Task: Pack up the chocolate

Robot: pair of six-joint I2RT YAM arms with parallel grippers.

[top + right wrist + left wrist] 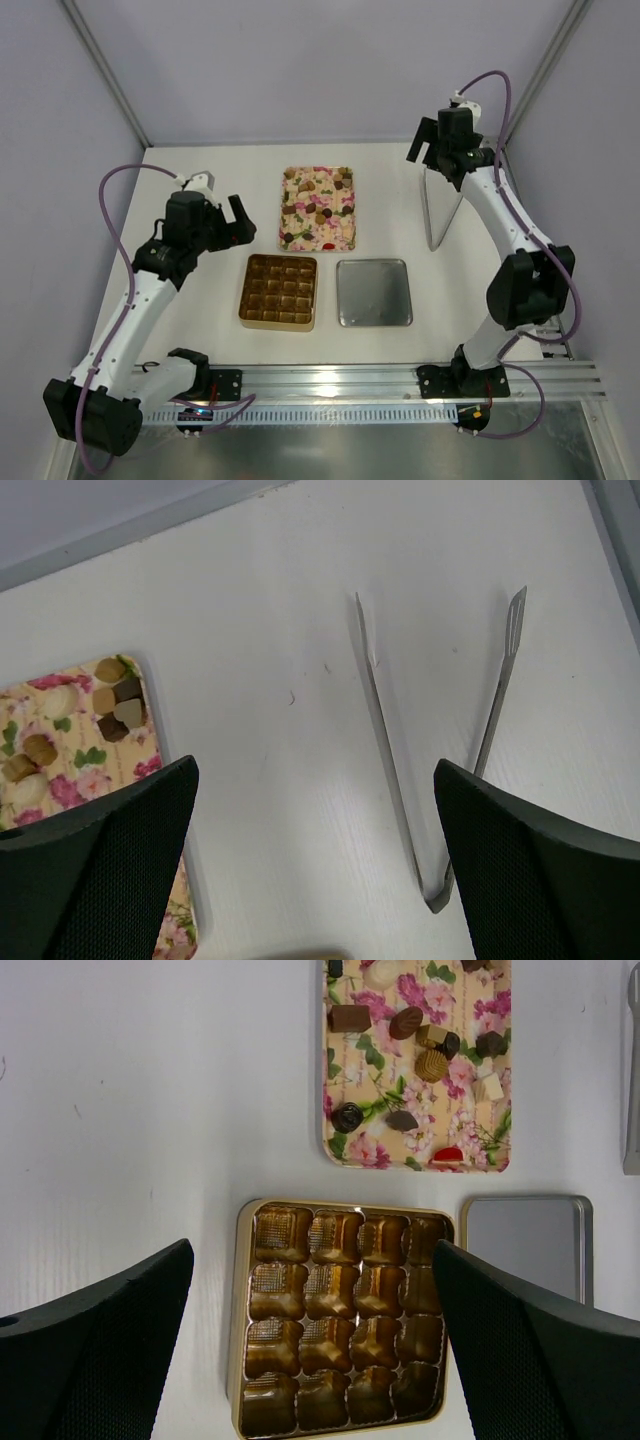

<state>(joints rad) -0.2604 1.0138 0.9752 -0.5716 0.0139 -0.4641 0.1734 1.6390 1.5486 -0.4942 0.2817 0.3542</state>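
Several chocolates, dark brown, light brown and cream-white, lie on the pink flower-patterned tray at the middle back. The gold box sits in front of the tray; all its brown cells look empty. My left gripper is open and empty, high above the table just left of the box and tray. In the left wrist view it looks down on the box and the chocolates. My right gripper is open and empty at the back right. The right wrist view shows a few chocolates at its left.
A silver lid lies flat right of the box, also in the left wrist view. Metal tongs lie on the table under my right gripper, seen in the right wrist view. My open gripper fingers rise close on both sides of each wrist view.
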